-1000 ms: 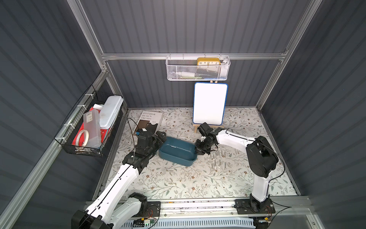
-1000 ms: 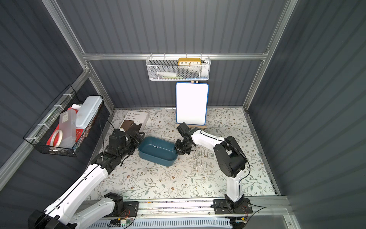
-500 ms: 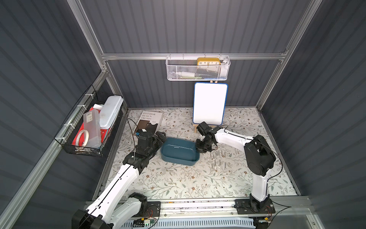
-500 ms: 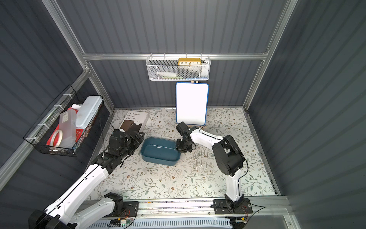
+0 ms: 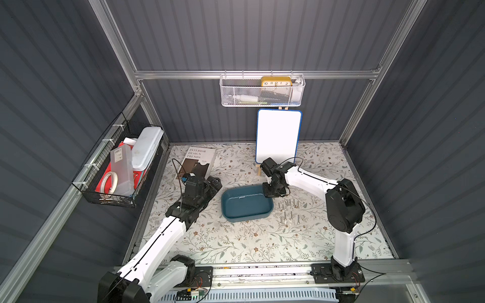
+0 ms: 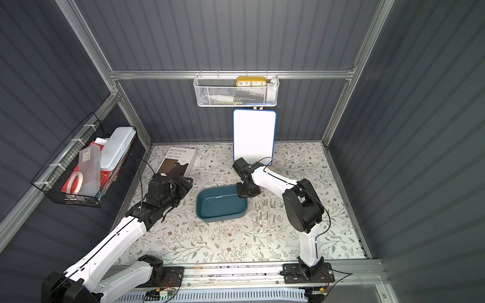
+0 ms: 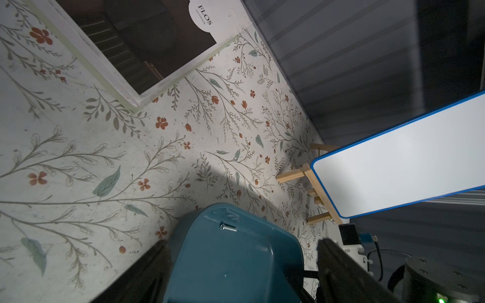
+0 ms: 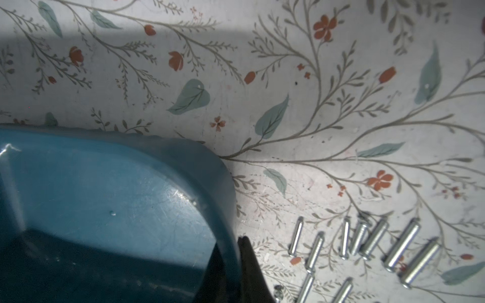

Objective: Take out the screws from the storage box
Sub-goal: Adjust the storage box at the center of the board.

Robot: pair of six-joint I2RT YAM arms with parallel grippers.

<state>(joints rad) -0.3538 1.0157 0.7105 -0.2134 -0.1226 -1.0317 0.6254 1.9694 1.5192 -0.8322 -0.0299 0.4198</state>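
Dark teal plastic tray (image 5: 244, 210) now nearer silvery metal screws (image 8: 401, 245); my right gripper (image 5: 273, 193) pinches its rim, left gripper (image 5: 216, 184) gapes empty.

storage box (image 5: 246, 210) slid toward the screws (image 5: 289, 202) (slightly), turned squarer

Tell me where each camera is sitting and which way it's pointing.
Top views: high above the front rail, looking down over the floral table, left arm, right arm, storage box, screws beside it.
Left wrist: on the left arm, low, facing the box, whiteboard, book; open left gripper frames the box.
Right wrist: on the right arm, looking down at a box corner and screws; right gripper pinches its wall.
Shared: every view shows the storage box.
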